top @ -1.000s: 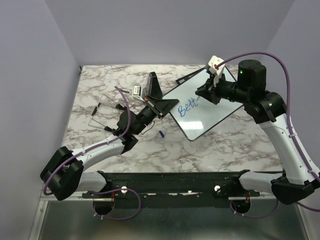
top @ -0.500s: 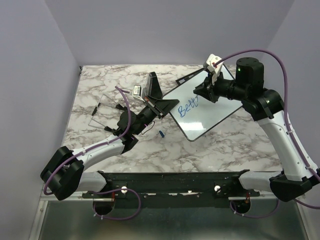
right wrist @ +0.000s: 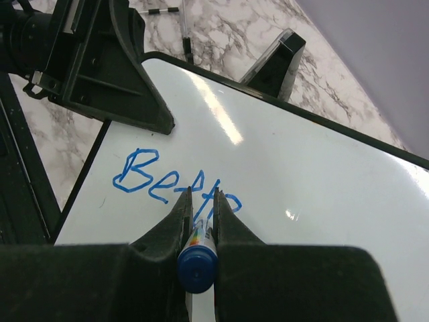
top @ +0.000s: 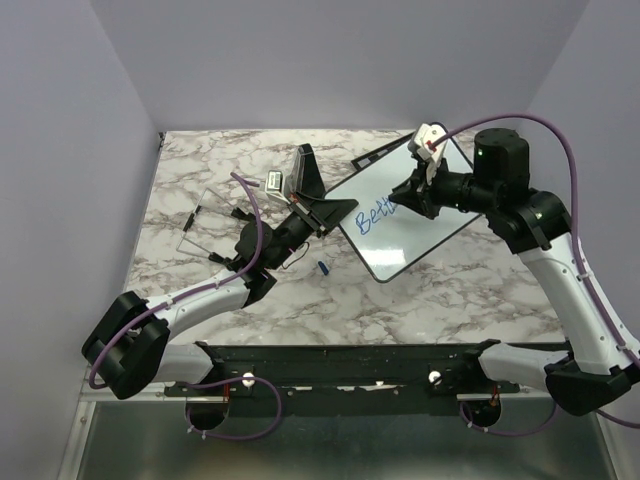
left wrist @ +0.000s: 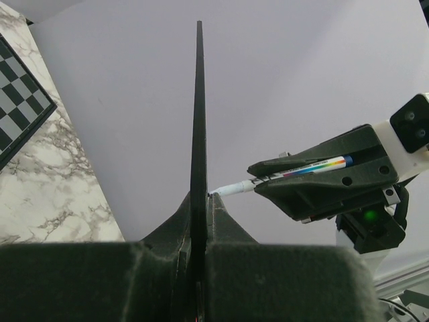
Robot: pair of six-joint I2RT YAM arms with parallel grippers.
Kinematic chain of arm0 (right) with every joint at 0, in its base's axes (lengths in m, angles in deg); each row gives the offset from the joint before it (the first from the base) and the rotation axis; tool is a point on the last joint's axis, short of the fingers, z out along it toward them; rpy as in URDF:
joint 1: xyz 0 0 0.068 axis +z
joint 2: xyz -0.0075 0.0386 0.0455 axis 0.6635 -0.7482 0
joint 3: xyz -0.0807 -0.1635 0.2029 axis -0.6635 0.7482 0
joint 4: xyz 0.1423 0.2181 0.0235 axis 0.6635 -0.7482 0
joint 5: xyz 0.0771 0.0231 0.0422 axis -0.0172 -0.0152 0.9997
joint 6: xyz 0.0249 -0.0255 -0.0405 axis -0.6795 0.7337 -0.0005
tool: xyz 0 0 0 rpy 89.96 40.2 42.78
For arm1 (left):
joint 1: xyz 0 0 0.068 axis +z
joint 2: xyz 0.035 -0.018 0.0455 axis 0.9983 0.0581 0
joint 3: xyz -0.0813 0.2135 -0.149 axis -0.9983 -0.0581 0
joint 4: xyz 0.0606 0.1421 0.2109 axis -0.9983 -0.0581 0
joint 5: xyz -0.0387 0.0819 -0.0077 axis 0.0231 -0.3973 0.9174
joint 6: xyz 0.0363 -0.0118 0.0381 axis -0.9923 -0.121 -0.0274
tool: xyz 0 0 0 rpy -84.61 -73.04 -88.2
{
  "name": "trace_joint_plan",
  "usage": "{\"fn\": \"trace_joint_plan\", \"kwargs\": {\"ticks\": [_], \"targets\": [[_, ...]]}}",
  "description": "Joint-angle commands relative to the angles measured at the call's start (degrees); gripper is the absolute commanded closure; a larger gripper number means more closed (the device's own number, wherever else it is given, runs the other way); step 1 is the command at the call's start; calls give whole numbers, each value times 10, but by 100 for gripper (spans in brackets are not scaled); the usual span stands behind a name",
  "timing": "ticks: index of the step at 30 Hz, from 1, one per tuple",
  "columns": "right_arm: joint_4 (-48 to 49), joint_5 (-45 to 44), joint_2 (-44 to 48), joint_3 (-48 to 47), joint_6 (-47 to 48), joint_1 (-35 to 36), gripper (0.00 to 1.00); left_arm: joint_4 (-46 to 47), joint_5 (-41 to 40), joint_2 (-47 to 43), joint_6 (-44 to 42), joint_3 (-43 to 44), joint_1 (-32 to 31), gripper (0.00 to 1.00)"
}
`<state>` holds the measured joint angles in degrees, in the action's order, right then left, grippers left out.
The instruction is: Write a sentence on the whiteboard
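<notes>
The sentence (right wrist: 167,182) stands unfinished at "Bett" plus a part-formed letter, in blue on the left part of the whiteboard (top: 412,245), which is held skewed above the marble table (top: 450,300), right of centre. The right gripper (top: 405,195) is closed on the marker (right wrist: 196,265), tip at the line's end, with blank board onward along the writing axis. The left gripper (top: 335,208) is clamped on the board's left edge.

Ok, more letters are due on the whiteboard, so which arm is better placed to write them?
Right. The right hand grips the marker, tip at the blue lettering on the whiteboard. The left hand is clamped on its edge, steadying it.
</notes>
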<state>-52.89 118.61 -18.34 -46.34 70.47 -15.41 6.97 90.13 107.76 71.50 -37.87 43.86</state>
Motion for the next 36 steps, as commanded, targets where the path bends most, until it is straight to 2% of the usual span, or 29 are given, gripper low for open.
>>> {"fn": "trace_joint_plan", "kwargs": {"ticks": [1, 9, 19, 36], "targets": [[-22, -19, 19, 21, 9, -2, 100, 109, 3, -12, 35, 10, 2, 100], [-11, -58, 16, 6, 6, -16, 99, 108, 4, -15, 35, 9, 2, 100], [-4, -21, -12, -59, -7, -21, 100, 108, 6, -18, 35, 6, 2, 100], [5, -22, -20, -37, -5, -22, 99, 115, 9, -13, 41, 7, 3, 100]]}}
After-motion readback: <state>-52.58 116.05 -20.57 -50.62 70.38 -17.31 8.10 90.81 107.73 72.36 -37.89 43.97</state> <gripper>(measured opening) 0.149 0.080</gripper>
